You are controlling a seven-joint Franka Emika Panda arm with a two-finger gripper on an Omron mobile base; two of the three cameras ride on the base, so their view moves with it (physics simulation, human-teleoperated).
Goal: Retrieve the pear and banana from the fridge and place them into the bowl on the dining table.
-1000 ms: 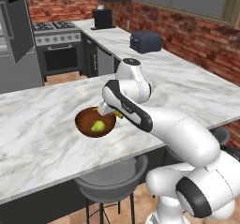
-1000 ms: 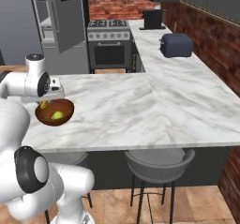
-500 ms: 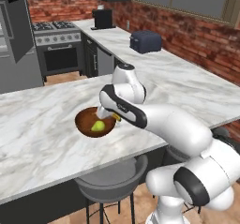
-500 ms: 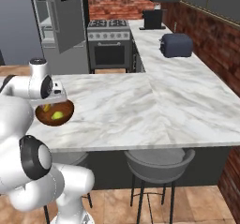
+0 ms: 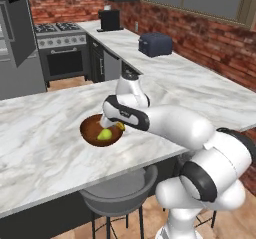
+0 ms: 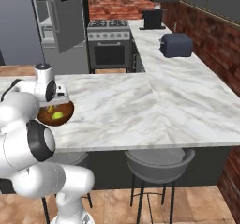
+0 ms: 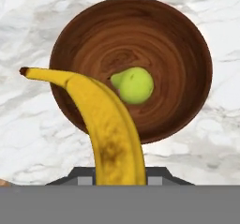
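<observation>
The dark reddish-brown bowl sits on the white marble dining table, and the yellow-green pear lies near its middle. My gripper hangs just above the bowl and is shut on the banana. The banana juts over the bowl's near-left rim, its dark tip past the edge. The left base view shows the pear under the hand. In the right base view the bowl, the pear and my gripper are at the left. The fridge stands at the back left.
The fridge door stands open, showing shelves. A dark toaster and a black coffee machine stand on the side counter, and a stove is beside the fridge. Grey stools are tucked under the table's near edge.
My wrist has swung slightly left and down over the bowl, still holding the banana. The pear and the bowl have not moved.
</observation>
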